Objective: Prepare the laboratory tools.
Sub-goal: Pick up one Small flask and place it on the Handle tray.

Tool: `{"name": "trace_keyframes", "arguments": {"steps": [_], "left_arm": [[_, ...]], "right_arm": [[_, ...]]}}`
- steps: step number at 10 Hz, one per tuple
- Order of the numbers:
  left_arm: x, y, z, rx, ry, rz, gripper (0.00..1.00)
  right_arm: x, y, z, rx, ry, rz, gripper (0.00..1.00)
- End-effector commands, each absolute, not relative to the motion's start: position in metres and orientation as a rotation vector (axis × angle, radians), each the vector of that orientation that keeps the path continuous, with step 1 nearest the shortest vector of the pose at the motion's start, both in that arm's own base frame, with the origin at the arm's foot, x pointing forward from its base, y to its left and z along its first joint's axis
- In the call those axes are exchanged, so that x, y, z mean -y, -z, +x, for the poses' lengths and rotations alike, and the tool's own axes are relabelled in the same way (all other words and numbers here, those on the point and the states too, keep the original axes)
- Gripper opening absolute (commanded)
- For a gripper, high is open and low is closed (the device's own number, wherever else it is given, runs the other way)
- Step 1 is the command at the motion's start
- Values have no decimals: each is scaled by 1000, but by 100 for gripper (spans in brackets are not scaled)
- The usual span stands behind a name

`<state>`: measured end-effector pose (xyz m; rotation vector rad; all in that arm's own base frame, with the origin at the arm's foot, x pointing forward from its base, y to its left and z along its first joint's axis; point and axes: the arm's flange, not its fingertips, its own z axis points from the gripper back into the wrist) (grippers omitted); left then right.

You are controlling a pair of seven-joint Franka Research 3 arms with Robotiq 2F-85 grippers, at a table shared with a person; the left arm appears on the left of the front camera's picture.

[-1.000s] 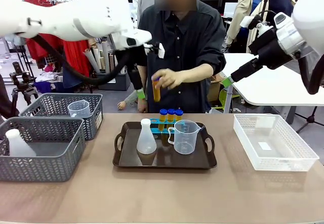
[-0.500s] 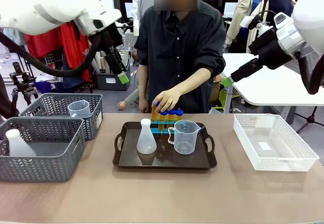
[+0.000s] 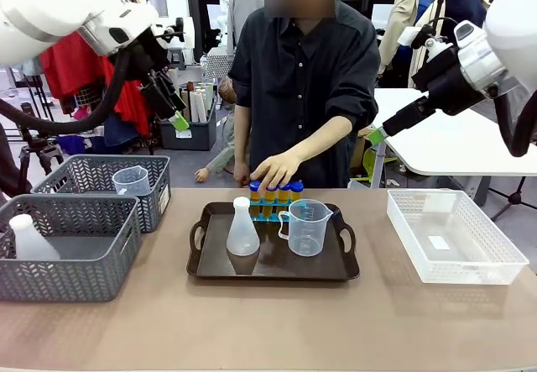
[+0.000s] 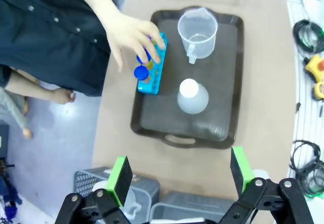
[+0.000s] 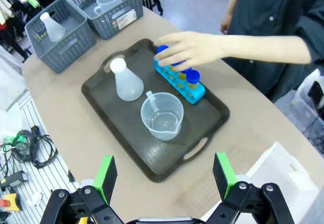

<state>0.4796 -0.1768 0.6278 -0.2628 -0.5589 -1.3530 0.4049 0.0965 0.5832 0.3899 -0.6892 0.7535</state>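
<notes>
1. The tray [image 3: 273, 263] sits mid-surface [image 3: 268, 322], and a flask, a beaker and a tube rack are on it.
2. The rack [image 3: 270, 211] lies along the tray's far edge, with the blue-capped tubes [image 3: 285, 192] standing in it.
3. The person's hand [image 3: 273, 170] rests on the tube caps at the rack's left end.
4. The flask [image 3: 242, 229] stands upright on the tray's left half; the beaker [image 3: 307, 227] stands just beside it on the right.
5. The left pincer [image 4: 177, 176] hangs high above the tray, jaws wide apart, holding nothing.
6. The right pincer [image 5: 164, 176] is also raised, spread wide and empty.
7. Grey baskets [image 3: 67, 246] stand on the left and a white bin [image 3: 453, 238] on the right.
</notes>
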Motion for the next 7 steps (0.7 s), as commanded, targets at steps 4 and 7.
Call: {"name": "trace_keyframes", "arguments": {"steps": [4,7], "left_arm": [[164,-619,465,641,1350,-374,100],[165,-622,462,634,1374,-382,100]], "right_arm": [[-96,-584,405,692,-753,406,100],[-96,-584,405,692,-753,406,100]]}}
